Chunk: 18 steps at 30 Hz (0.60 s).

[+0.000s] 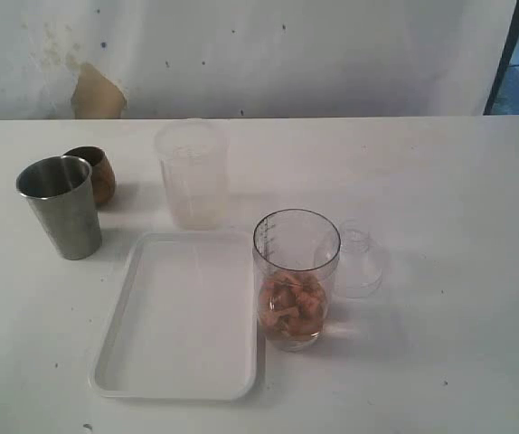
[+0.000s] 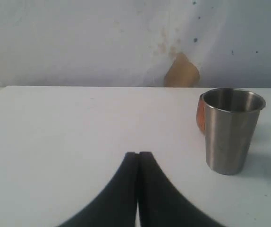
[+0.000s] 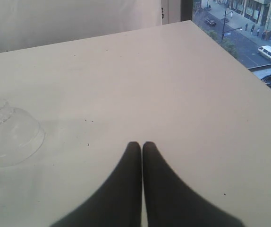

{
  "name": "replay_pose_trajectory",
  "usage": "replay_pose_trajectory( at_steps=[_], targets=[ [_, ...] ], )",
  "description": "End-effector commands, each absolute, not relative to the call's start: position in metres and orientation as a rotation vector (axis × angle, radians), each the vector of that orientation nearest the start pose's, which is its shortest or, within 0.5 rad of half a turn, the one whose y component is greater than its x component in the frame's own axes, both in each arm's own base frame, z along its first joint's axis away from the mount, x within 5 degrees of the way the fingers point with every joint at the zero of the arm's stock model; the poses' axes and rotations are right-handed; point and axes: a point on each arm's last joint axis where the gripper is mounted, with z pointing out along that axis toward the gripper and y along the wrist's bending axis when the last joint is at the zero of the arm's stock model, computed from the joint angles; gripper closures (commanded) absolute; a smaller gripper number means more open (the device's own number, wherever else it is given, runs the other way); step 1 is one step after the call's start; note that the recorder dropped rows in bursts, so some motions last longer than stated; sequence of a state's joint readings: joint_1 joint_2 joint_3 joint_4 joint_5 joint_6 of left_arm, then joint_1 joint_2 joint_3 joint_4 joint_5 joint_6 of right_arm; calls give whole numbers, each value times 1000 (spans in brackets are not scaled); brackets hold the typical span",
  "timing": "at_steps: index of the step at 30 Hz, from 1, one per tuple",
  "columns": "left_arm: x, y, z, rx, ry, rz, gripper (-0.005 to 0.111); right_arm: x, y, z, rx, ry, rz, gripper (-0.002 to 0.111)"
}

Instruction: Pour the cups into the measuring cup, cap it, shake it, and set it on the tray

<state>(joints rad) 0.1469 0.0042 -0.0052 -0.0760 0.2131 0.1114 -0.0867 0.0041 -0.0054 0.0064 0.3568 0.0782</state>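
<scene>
Black left pincer (image 2: 138,156) is pressed together with nothing in it, well above the bare tabletop (image 1: 458,181). The right pincer (image 3: 141,145) is the same deal: tips together, empty.

Out ahead of the left one stands the steel tumbler (image 2: 231,132), upright at the far left. The little copper cup (image 1: 94,174) is tucked right behind it, and I can't tell if they touch. Near the right one sits the clear cap (image 3: 10,135), looks neck up, just right of the measuring cup (image 1: 296,280). That cup stands near the middle, hard by the right rim of the white tray (image 1: 119,316), with orange-brown bits in the bottom. A frosted cup (image 1: 193,174) stands beyond the tray, not our target.

My read: pouring comes first, and the tumbler is the likely start.
- Spread the jaws wide before closing in.
- Grab around mid-height so the taper doesn't let it slide.
- Lift clear of the copper cup so it doesn't get knocked.
- Tip slowly over the measuring cup's mouth, since a bump on that rim could topple it.
</scene>
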Motion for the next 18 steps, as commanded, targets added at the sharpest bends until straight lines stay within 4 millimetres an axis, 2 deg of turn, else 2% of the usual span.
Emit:
replay_pose_trajectory(
  at_steps=[1, 18],
  targets=[
    [55, 7, 193, -123, 1698, 91, 107, 53, -4, 182, 161, 1827, 3, 108],
    [55, 7, 195, -139, 1680, 83, 107, 53, -4, 182, 161, 1827, 3, 108]
  ],
)
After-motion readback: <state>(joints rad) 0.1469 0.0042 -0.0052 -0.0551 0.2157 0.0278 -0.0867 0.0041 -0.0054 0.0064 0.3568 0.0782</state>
